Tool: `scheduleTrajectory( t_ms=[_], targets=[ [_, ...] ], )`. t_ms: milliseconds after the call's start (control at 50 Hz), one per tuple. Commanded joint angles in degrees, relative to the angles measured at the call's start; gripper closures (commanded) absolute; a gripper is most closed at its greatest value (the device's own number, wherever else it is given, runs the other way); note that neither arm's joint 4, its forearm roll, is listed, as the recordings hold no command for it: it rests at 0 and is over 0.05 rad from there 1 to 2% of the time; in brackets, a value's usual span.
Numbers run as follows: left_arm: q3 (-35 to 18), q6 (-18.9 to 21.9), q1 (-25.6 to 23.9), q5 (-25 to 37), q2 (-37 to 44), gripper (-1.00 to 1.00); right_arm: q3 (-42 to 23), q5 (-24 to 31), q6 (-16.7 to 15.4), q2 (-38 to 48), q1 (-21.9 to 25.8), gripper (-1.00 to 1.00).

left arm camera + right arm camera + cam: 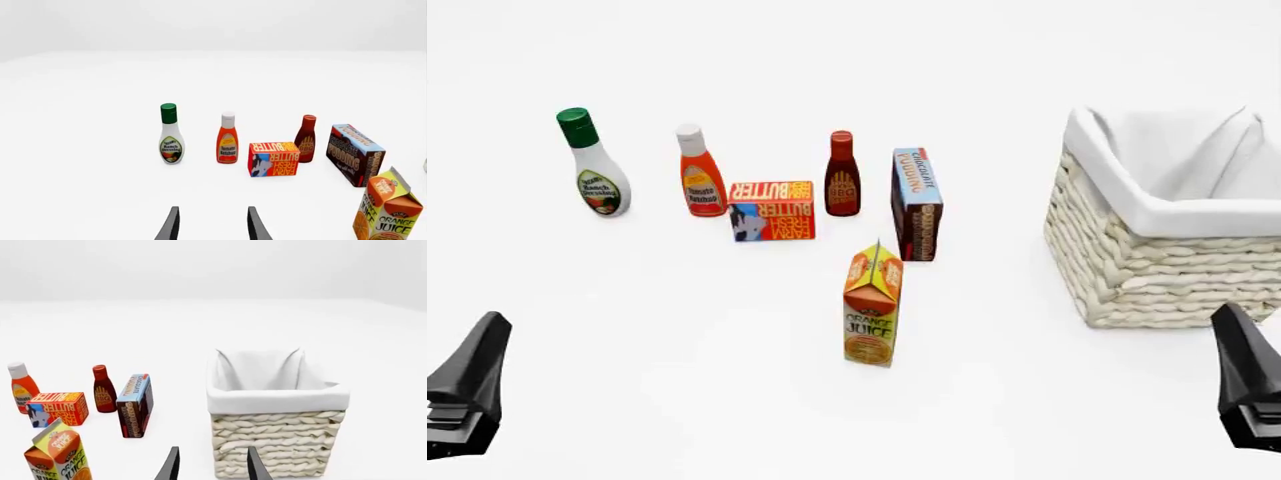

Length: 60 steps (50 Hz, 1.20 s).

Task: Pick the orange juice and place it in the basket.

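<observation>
A: Where are the grippers?

B: The left gripper sits at the near left edge of the table, the right gripper at the near right edge. Both are well apart from everything.

A: Holding anything?

B: No. In each wrist view the two fingers stand parted with bare table between them, so the left gripper and the right gripper are both spread and empty.

A: And the juice?

B: The juice stands upright near the middle of the table, nearer than the other groceries and touched by nothing. The basket is to its right, well apart, with its white liner folded over the rim.

A: What is behind the juice?

B: Just beyond it stands a pudding box on end. Left of that, in a rough row: a dark sauce bottle, a butter box lying flat, a ketchup bottle, and farthest left a ranch bottle with a green cap.
</observation>
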Motion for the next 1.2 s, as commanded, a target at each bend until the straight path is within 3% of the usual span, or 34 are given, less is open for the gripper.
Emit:
scheduleTrajectory(
  t_ms=[20,200,280,400,440,500,540,620,880,960,1200],
  targets=[
    [0.03,-0.01,-0.05,0.0,-0.02,-1.0,-1.3,1.18,2.44,0.01,0.57,-1.0],
    [0.07,-0.01,-0.04,-0.11,0.06,-1.0,-6.7,5.65,7.67,0.62,3.26,-1.0],
    [0.07,-0.02,-0.04,-0.14,0.08,-1.0,-7.88,5.16,10.27,2.0,5.03,-1.0],
    [0.1,-0.02,-0.03,-0.26,0.18,-1.0,-10.48,3.26,10.19,8.35,5.56,-1.0],
    [0.1,-0.02,-0.03,-0.29,0.2,-1.0,-11.14,1.91,11.83,13.38,7.43,-1.0],
    [0.11,-0.02,-0.03,-0.33,0.24,-1.0,-13.03,3.24,11.43,14.68,7.61,-1.0],
    [0.11,-0.02,-0.03,-0.35,0.25,-1.0,-13.98,3.67,13.81,15.15,8.51,-1.0],
    [0.12,-0.02,-0.03,-0.34,0.24,-1.0,-16.39,3.59,14.28,19.23,9.71,-1.0],
    [0.08,-0.02,-0.02,-0.08,0.02,-1.0,-24.36,8.42,23.21,28.31,14.72,-1.0],
    [0.06,-0.01,-0.03,-0.02,-0.03,-1.0,-27.34,11.59,25.35,27.94,14.65,-1.0],
    [0.06,-0.02,-0.03,-0.02,-0.03,-1.0,-33.7,15.85,29.22,38.73,13.61,-1.0]
  ],
)
